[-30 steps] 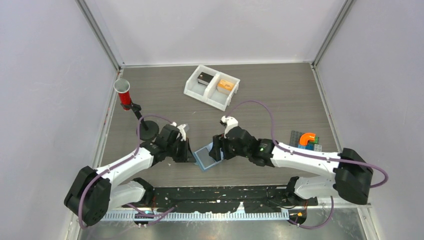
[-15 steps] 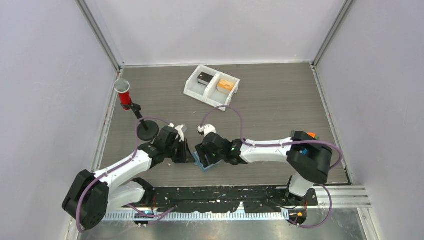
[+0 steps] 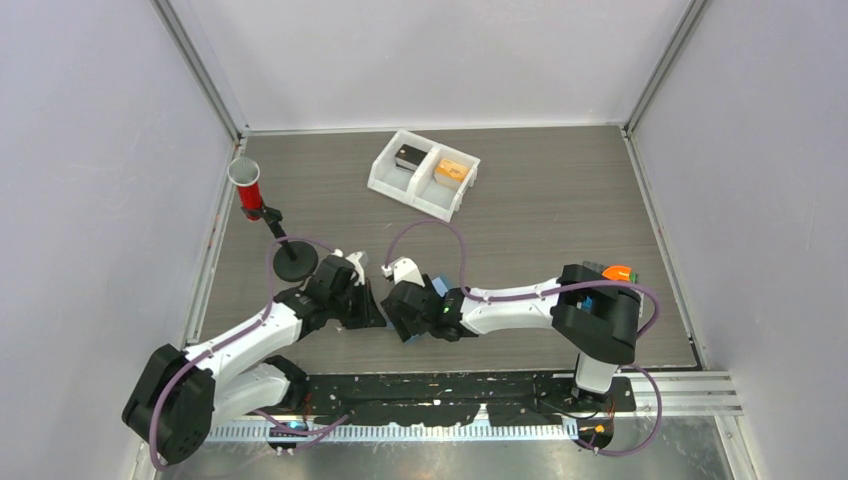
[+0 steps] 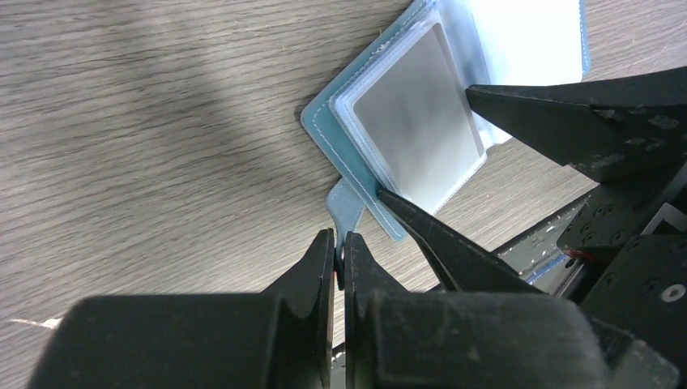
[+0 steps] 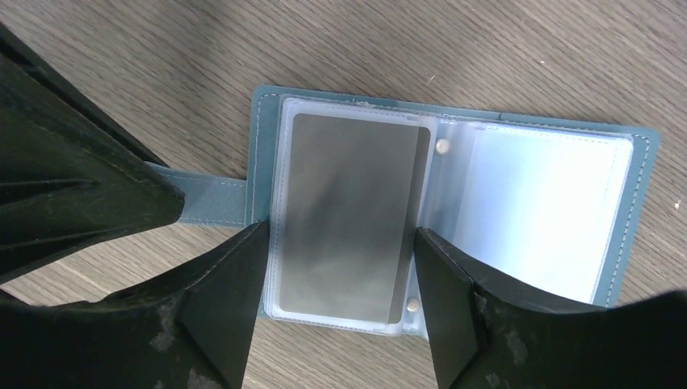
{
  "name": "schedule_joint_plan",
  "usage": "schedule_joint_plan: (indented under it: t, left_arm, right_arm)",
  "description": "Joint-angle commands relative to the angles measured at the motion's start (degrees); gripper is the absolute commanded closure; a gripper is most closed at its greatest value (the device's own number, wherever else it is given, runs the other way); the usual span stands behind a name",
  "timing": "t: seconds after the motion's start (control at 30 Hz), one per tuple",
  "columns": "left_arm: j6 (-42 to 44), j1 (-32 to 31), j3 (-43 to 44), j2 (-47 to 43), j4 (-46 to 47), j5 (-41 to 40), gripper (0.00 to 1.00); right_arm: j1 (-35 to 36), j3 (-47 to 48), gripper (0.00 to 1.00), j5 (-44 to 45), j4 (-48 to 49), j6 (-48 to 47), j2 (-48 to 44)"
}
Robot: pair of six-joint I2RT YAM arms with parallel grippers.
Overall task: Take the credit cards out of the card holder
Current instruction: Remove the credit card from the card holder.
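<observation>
Card holder (image 5: 535, 211): lies open and flat on the table (image 5: 486, 49), near its 6 o'clock edge in the top view, between the two arms.
Credit card (image 5: 348, 219): one grey card shows, inside the clear sleeve of the holder's 9 o'clock half in the right wrist view.
Left gripper (image 4: 339, 247): fingers pressed together on the holder's blue strap (image 5: 206, 203), which sticks out toward 9 o'clock.
Right gripper (image 5: 336, 243): fingers spread, one at either long side of the sleeved card.
White tray (image 3: 405, 197): at 12 o'clock, well apart.
</observation>
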Motion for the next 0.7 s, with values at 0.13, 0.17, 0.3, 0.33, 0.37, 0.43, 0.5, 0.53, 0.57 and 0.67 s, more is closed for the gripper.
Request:
schedule_joint_plan:
  t: [0.13, 0.17, 0.3, 0.33, 0.37, 0.43, 0.5, 0.53, 0.57, 0.67]
  left_arm:
    - [1.1, -0.2, 1.0, -1.2, -4.2, -4.2, 1.00]
    - [1.2, -0.2, 1.0, -1.2, -4.3, -4.4, 1.00]
    - [1.5, -0.2, 1.5, -0.7, -4.4, -5.1, 1.00]
    - [1.6, -0.2, 1.8, -0.4, -4.5, -5.3, 1.00]
    - [1.8, -0.2, 2.0, 0.0, -4.7, -5.6, 1.00]
    - [2.0, -0.2, 2.2, 0.5, -4.8, -5.9, 1.00]
    - [2.0, -0.2, 2.4, 0.9, -4.7, -5.8, 1.00]
    - [2.1, -0.2, 2.5, 1.1, -4.6, -5.7, 1.00]
    - [2.2, -0.2, 2.5, 1.3, -4.5, -5.5, 1.00]
    - [2.4, -0.2, 2.6, 1.2, -3.9, -4.8, 1.00]
  right_arm:
    - [0.2, -1.3, 0.37, 2.5, 0.2, 2.5, -3.1]
    - [0.2, -1.8, 0.38, 1.9, 0.2, 2.8, -3.7]
    - [0.2, -2.6, 0.40, 1.3, -0.8, 4.0, -7.0]
    - [0.2, -2.6, 0.41, 1.3, -1.0, 4.4, -7.6]
    - [0.2, -2.7, 0.42, 1.5, -1.5, 4.5, -7.9]
    - [0.2, -3.5, 0.44, 1.7, -1.5, 5.7, -8.6]
    - [0.1, -4.2, 0.44, 1.8, -1.1, 6.2, -8.9]
    - [0.1, -4.4, 0.43, 1.4, -0.9, 6.2, -8.9]
    - [0.1, -4.7, 0.42, 1.2, -0.7, 6.3, -9.0]
    - [0.1, -5.2, 0.38, 1.0, -0.2, 6.8, -8.9]
